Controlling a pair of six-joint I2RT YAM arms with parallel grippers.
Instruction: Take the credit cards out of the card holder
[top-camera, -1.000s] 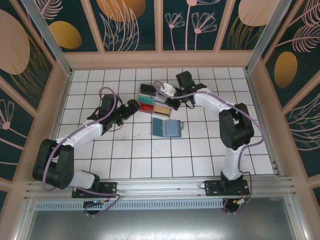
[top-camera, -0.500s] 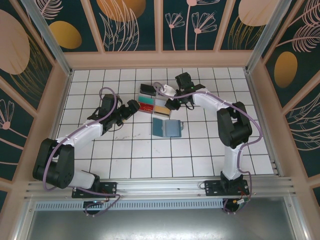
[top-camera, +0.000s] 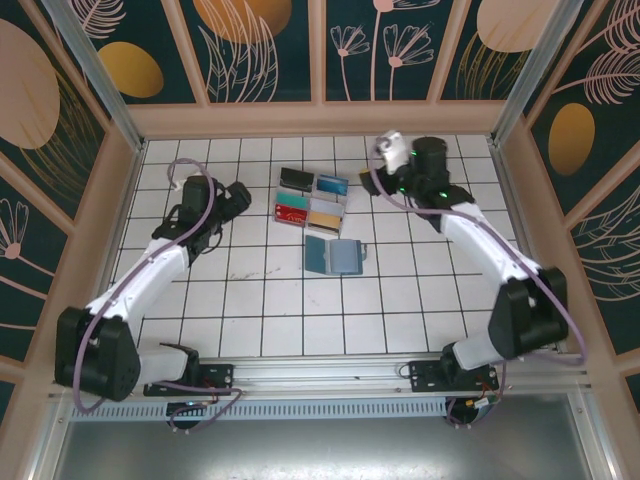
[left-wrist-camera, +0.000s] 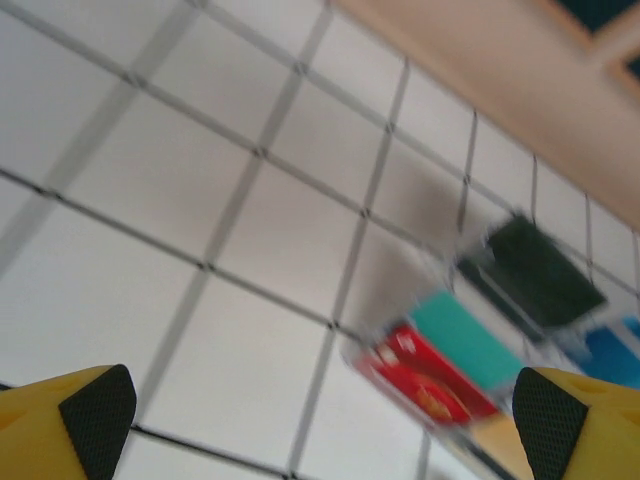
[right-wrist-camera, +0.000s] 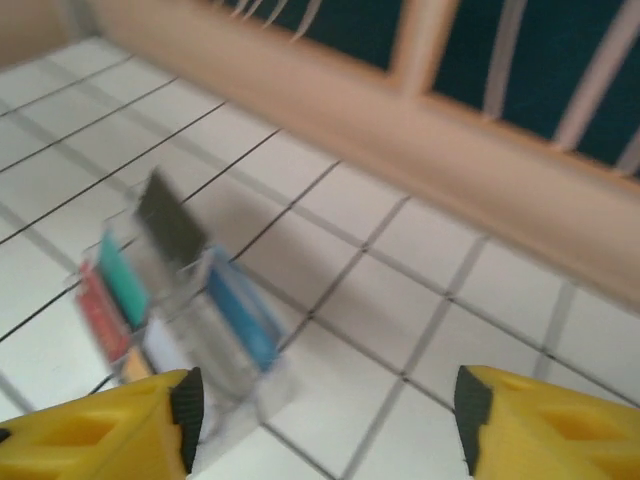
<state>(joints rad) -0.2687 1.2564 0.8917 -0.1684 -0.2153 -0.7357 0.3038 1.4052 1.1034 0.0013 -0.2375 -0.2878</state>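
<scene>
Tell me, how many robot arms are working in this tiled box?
2. The left arm rises from the near left edge and reaches toward the far left tiles. The right arm rises from the near right edge, its gripper right of the card holder. None looks hidden.

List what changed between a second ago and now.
The right gripper opened and drew back right, off the clear tray, uncovering a blue card in its far right compartment. The left gripper, open, retreated left. The card holder and tray stayed put.

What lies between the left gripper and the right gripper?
The clear divided tray lies between the left gripper and the right gripper; the top view shows it.
</scene>
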